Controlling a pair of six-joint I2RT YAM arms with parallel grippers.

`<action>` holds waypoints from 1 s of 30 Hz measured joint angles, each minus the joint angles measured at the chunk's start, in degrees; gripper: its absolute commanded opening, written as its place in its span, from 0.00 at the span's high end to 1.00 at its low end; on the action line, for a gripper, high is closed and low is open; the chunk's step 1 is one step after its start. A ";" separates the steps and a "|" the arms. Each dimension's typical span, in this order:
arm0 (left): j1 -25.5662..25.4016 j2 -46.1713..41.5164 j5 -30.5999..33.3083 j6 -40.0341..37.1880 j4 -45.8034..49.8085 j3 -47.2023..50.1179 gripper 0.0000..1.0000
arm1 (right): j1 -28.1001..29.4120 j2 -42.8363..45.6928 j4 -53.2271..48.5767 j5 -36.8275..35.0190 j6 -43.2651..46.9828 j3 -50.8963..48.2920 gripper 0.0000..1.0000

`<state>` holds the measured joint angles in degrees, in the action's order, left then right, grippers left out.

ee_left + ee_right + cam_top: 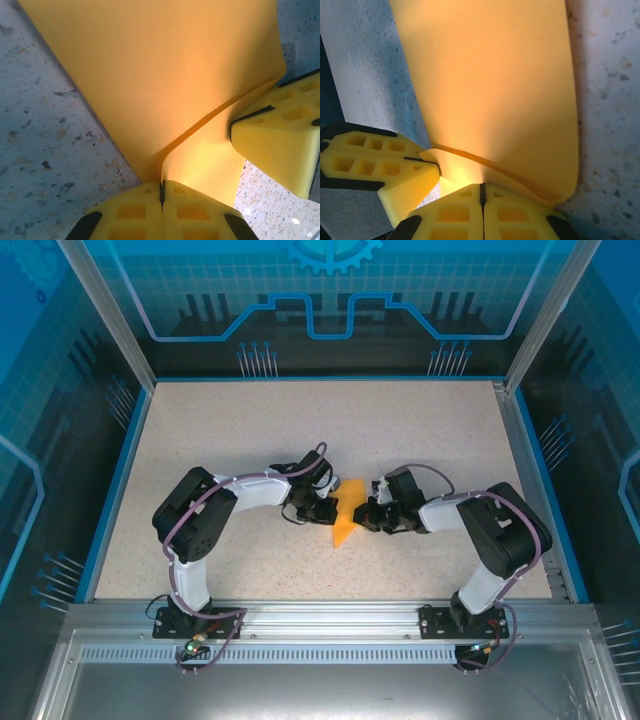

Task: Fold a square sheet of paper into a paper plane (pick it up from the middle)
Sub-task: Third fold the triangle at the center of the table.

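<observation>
Inspection begins with the speckled surface (250, 440), bounded by a blue rim and by translucent blue panels (330, 290) printed with a gear and circuit pattern. Two white-and-black arms reach inward from the near edge and meet near the middle of the surface. Between them lies the square sheet of paper (345, 522), bright orange, already creased into a narrower, tapering shape with its point towards the near edge. The left tool (161, 186) has its yellow pads pressed together, with a curved fold of the sheet running into the seam between them. The right tool (482, 186) is likewise closed, pinching the layered edge from the opposite side; the two tools stand just beside each other. In my judgement the sheet is very light, thin and limp. It holds a crease but will buckle or tear if the tools pull apart, and it may slip from smooth pads. Hold is best taken on doubled layers near the centre crease, not on a single loose corner. No brand, label or legible writing was found.
</observation>
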<state>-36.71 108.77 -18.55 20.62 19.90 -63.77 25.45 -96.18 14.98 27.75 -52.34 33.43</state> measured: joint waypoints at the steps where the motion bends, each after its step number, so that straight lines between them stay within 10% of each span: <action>1: 0.00 0.04 0.00 0.00 0.09 -0.09 1.00 | -0.04 0.44 -0.61 -0.09 0.17 0.02 0.93; 30: -0.09 0.15 0.07 -0.17 0.52 -0.33 1.00 | -5.16 -1.18 -0.59 3.65 2.23 1.18 0.95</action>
<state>-36.80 108.92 -18.48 20.45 20.43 -64.10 20.29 -97.36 14.39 31.40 -50.11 34.61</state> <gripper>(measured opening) 0.050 0.060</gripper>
